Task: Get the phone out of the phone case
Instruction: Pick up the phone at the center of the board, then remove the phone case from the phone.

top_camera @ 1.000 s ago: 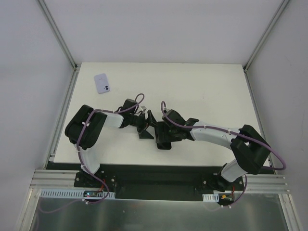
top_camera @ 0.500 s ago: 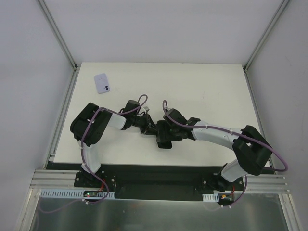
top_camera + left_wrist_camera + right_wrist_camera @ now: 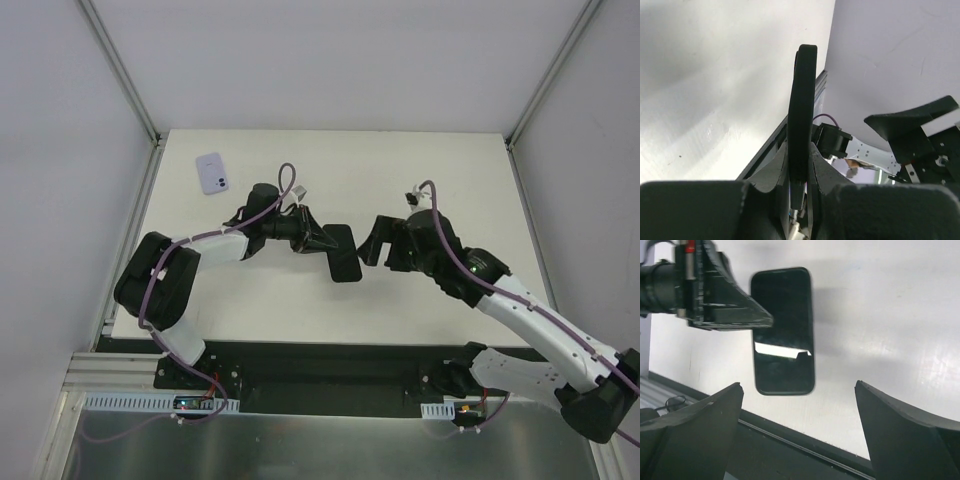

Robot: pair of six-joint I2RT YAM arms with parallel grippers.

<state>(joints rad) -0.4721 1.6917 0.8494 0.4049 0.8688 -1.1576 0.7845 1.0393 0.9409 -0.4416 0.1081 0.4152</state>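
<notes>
White table (image 3: 450, 180) under soft even light, plain white walls (image 3: 330, 60) on three sides, aluminium posts (image 3: 120, 70) at the far corners, black plate (image 3: 330, 362) along the near edge, metal rail (image 3: 110, 382) beside it, grey sheet (image 3: 320, 450) below

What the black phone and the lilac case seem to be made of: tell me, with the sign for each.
The phone: front looks like glass, glossy black, since it mirrors a bright strip of light; its rim looks duller, material unclear. The case: pale lilac, matt with no glare, probably silicone or soft plastic, though too small to be sure.
</notes>
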